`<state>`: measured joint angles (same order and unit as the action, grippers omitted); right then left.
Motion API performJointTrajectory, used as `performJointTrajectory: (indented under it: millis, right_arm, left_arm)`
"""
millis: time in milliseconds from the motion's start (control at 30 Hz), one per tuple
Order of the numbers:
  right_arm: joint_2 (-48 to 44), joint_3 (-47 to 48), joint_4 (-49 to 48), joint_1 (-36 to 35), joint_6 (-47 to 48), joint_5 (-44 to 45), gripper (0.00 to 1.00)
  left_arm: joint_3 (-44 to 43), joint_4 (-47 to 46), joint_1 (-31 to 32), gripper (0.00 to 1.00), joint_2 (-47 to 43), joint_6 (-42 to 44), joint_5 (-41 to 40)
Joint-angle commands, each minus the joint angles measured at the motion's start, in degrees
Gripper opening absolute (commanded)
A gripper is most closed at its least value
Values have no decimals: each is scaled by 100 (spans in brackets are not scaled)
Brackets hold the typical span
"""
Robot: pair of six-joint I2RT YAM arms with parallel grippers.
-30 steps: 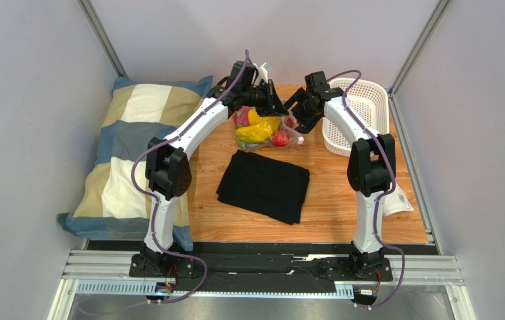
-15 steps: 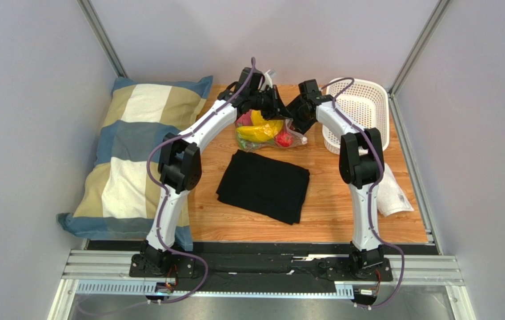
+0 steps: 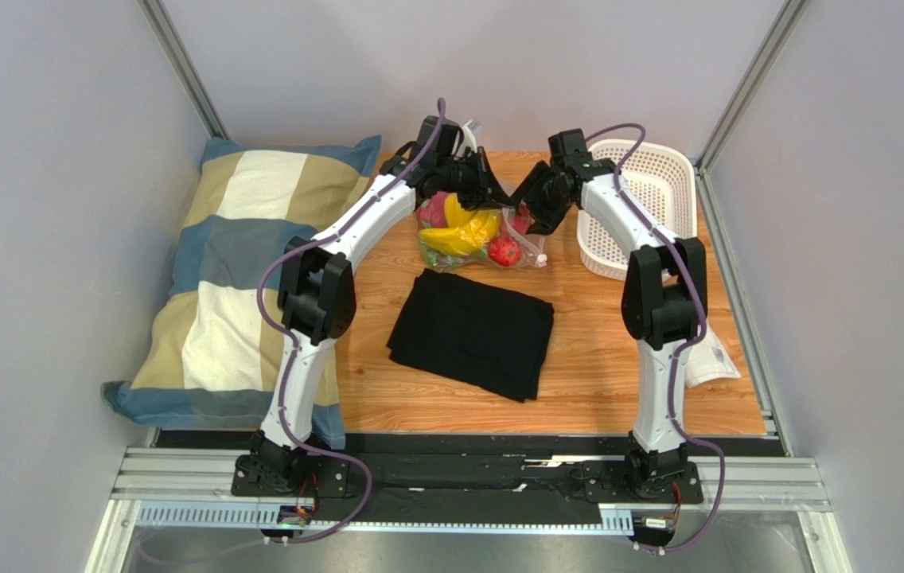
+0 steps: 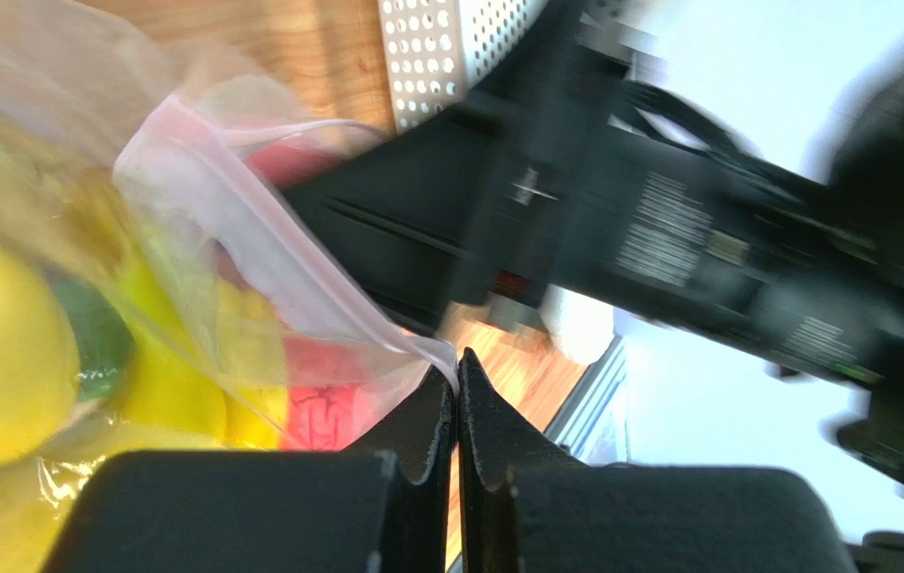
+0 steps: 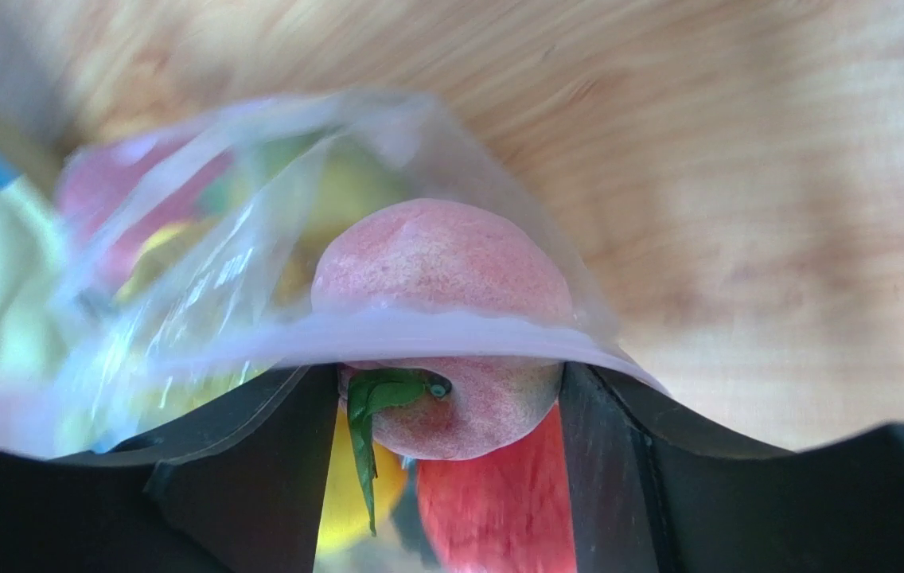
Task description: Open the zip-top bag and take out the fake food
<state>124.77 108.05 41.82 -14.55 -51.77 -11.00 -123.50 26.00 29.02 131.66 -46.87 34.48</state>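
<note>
Top external — right gripper edged rightward, perhaps tugging bag.

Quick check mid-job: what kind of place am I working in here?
Probably a lab test booth: plain grey walls, a metal mounting rail, and staged props like the pillow and basket.

The clear, crinkled zip-top bag is seen near the table's far edge. Yellow, red and green fake food is enclosed.
</note>
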Motion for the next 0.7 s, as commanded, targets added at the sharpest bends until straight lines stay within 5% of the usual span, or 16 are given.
performJointTrajectory:
  millis: [0,267,433,667]
  right_arm:
    - [-858,479,378,13,457,-516,0]
    - [-1436,1122,1354,39,1150,-307,0]
    - [-2140,685,1461,468,1695,975,0]
    - [-1843,138,1303,1402,2012,2101,9]
  left_arm:
    - [-533,151,-273,0,-492,-199,32]
    - [-543,-253,-405,0,-685,-797,252]
    - [-526,-244,-502,0,-764,-929,322]
    - [-754,-368,-511,0,-755,-1237,639]
